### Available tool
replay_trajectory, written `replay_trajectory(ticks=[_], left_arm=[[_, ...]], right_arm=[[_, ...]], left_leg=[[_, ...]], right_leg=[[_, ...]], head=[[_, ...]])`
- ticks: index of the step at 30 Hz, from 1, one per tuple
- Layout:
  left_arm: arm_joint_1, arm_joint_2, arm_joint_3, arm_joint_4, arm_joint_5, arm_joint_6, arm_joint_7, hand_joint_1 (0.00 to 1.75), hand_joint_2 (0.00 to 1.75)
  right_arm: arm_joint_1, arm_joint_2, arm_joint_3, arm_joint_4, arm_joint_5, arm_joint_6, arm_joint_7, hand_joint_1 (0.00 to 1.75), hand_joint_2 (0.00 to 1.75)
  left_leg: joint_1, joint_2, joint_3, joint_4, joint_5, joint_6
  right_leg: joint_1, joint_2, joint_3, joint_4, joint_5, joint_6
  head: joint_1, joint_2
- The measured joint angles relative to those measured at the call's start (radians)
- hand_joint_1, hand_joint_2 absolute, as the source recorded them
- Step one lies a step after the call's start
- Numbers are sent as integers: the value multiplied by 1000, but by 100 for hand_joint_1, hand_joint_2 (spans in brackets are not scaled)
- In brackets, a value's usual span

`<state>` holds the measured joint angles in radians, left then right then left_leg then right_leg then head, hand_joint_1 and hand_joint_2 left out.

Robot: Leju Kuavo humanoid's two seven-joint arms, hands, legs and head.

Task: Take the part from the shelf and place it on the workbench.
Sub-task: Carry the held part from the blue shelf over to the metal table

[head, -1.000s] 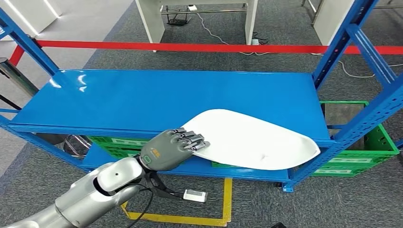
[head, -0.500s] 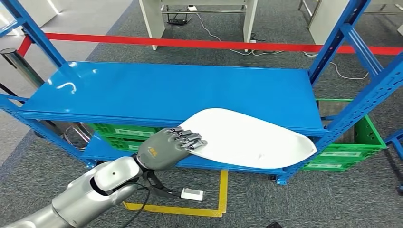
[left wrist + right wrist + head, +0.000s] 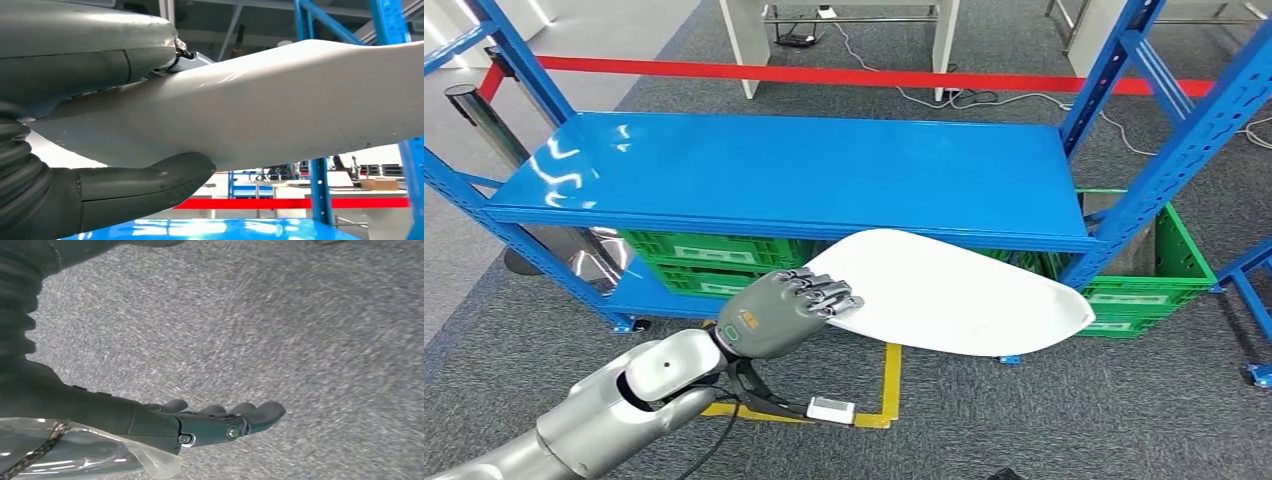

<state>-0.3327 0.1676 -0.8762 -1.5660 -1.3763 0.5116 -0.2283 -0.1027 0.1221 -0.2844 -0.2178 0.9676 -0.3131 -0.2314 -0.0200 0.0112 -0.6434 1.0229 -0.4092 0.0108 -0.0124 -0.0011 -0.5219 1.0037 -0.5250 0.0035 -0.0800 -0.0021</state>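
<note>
my left hand (image 3: pixel 774 315) holds the large white, smooth, teardrop-shaped plastic part (image 3: pixel 954 295) at its rounded near end. my dark fingers (image 3: pixel 829 295) lie curled over the top face, and in the left wrist view my thick grey thumb (image 3: pixel 150 187) presses up against the underside of the part (image 3: pixel 280 105), so the panel is pinched between thumb and fingers. the part lies almost flat in the air, its long tapered end pointing off to my right. it is in front of the blue metal shelf (image 3: pixel 804 175) and clear of its glossy top deck; its far edge overlaps the front lip of the deck in the head view, though i cannot tell whether they touch. beneath the deck, green plastic crates (image 3: pixel 714 262) sit on the lower level, and more green crates (image 3: pixel 1144 290) show past the right upright. below the part, a yellow tape line (image 3: pixel 889 385) marks the grey carpet floor (image 3: pixel 1074 420). a red barrier band (image 3: pixel 844 78) runs behind the shelf.

my right hand (image 3: pixel 200 422) hangs over the grey carpet (image 3: pixel 300 315), its fingers (image 3: pixel 250 412) stretched out nearly straight, a little apart, and holding nothing.
</note>
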Motion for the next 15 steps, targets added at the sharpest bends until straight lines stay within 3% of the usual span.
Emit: replay_trajectory(ticks=[2,4,5,6,7,9,11,13,15], left_arm=[[0,2,0,0,2,0,0,175,175],[1,3,0,0,4,0,-1,175,175],[1,4,0,0,4,0,-1,175,175],[2,4,0,0,5,0,-1,175,175],[2,5,0,0,5,0,-1,175,175],[1,6,0,0,6,0,-2,175,175],[-2,6,0,0,6,0,-3,175,175],[-3,6,0,0,9,-1,-3,175,175],[-4,6,0,0,12,-2,-3,175,175]], right_arm=[[-1,0,-1,-1,3,0,0,0,175],[-1,-1,-2,-1,7,0,1,0,175],[0,-1,-2,-1,9,0,1,0,175],[0,-1,-3,-1,11,0,1,0,175],[0,-1,-3,-1,12,0,1,0,175],[0,-1,-4,-1,13,0,1,0,175],[-1,-1,-4,-2,13,0,1,0,175],[-1,-1,-5,-2,13,0,1,0,175],[0,-1,-7,-2,13,0,1,0,175]], left_leg=[[6,-4,-23,69,-78,-14],[15,-5,-50,198,-170,-26],[19,-5,-55,249,-191,-30],[23,-5,-46,271,-188,-32],[26,-5,-21,258,-167,-33],[29,-5,73,136,-121,-31],[26,-8,161,1,-119,-25],[20,-10,183,-49,-127,-14],[21,-7,169,-53,-110,2]], right_leg=[[-4,-3,-18,-2,22,-16],[-5,-3,-45,-1,45,-18],[-5,-4,-60,0,56,-17],[-5,-4,-75,1,66,-14],[-6,-4,-88,2,75,-11],[-8,-3,-109,4,93,-2],[-7,-2,-119,4,110,10],[-7,-3,-123,-1,129,23],[-10,-3,-132,-1,127,34]], head=[[-2,0],[-6,0],[-5,0],[-6,0],[-6,0],[-6,0],[-5,0],[-4,0],[-4,0]])
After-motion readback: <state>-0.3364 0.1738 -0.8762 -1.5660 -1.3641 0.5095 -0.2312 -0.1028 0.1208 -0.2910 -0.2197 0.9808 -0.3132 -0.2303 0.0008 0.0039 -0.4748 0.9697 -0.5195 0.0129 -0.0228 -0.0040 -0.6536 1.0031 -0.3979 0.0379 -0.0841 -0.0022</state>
